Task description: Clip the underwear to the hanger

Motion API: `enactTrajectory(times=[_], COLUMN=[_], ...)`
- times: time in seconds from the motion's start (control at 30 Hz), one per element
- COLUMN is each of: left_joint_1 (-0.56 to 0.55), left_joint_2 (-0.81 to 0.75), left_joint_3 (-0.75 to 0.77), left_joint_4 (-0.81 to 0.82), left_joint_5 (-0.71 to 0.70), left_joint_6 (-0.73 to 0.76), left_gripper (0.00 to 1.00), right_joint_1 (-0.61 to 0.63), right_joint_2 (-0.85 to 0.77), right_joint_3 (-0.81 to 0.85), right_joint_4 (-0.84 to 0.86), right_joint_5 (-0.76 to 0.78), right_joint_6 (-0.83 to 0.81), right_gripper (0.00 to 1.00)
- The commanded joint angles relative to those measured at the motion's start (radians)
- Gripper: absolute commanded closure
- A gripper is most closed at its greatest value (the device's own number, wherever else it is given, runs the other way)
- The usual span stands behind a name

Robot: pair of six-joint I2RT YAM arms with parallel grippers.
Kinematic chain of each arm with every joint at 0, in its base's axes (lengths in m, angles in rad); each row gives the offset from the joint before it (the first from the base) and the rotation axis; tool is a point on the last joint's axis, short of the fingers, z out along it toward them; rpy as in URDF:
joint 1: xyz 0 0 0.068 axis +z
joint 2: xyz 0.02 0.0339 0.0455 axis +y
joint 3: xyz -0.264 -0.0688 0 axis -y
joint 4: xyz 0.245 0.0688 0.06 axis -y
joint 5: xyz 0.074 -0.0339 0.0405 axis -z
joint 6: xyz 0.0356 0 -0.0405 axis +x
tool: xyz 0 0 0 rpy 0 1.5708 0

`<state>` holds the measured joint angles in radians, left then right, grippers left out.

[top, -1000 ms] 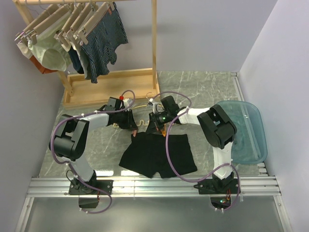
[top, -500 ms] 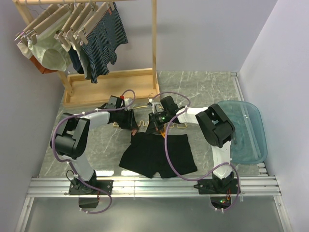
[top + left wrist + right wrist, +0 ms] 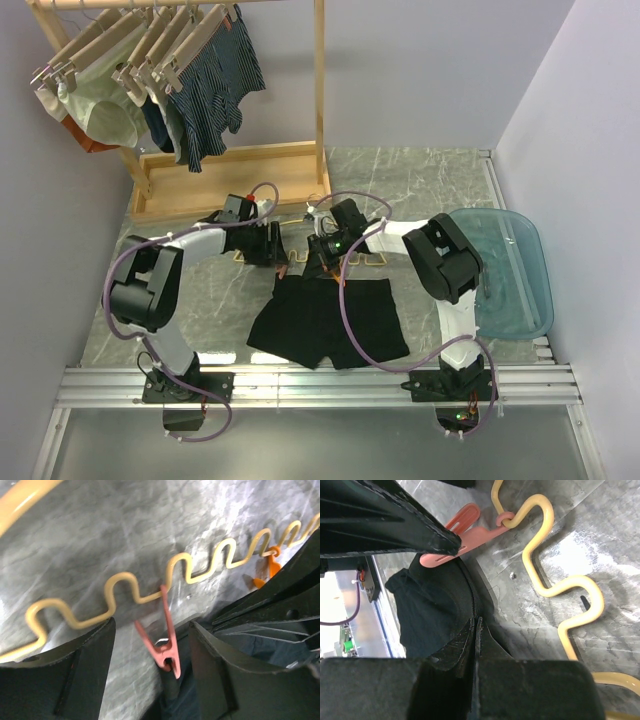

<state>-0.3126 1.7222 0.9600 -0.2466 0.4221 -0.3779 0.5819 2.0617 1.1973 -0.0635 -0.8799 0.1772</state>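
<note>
Only clear from wrist cams: left gripper (image 3: 151,630) spread around a smooth red clip (image 3: 165,647) on the wavy yellow hanger (image 3: 125,580). Pressed-together right gripper (image 3: 475,626) beside soft black underwear (image 3: 422,611).

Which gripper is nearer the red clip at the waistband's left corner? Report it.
Left. The left gripper straddles the red clip, fingers either side; the right gripper sits farther along the hanger.

Wooden rack (image 3: 320,100) back left, striped shorts (image 3: 215,88) hanging; blue tray (image 3: 528,262) right

underwear (image 3: 328,322) on table (image 3: 430,180), hanger (image 3: 122,576) just behind it, rack (image 3: 230,165) back-left
</note>
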Motion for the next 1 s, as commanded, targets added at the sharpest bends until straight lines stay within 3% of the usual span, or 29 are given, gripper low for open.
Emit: enactTrajectory(times=[0.0, 0.07, 0.2, 0.33, 0.53, 0.83, 0.97], left_joint_1=[0.004, 0.004, 0.004, 0.004, -0.019, -0.315, -0.431], left_joint_2=[-0.087, -0.114, -0.197, -0.262, -0.306, -0.242, -0.12], left_joint_3=[0.029, 0.026, 0.016, 0.005, 0.031, 0.098, 0.257], left_joint_4=[-0.043, -0.052, -0.062, -0.039, -0.045, -0.063, -0.153], left_joint_5=[-0.063, -0.08, -0.123, -0.14, -0.181, -0.384, -0.524], left_joint_6=[0.024, 0.027, 0.028, 0.051, 0.028, -0.035, -0.131], left_gripper=[0.34, 0.25, 0.24, 0.25, 0.28, 0.27, 0.27], right_joint_1=[0.019, 0.027, 0.033, 0.032, 0.003, -0.233, -0.339], right_joint_2=[-0.009, -0.032, -0.093, -0.164, -0.3, -0.535, -0.551], right_joint_3=[0.047, 0.045, 0.039, 0.062, 0.036, -0.09, -0.114], right_joint_4=[-0.041, -0.05, -0.059, -0.139, -0.291, -0.561, -0.673], right_joint_5=[0.005, 0.024, 0.042, 0.074, 0.165, 0.343, 0.413], right_joint_6=[-0.033, -0.035, -0.016, -0.051, -0.12, -0.252, -0.317], right_gripper=[0.98, 0.9, 0.65, 0.58, 0.56, 0.55, 0.55])
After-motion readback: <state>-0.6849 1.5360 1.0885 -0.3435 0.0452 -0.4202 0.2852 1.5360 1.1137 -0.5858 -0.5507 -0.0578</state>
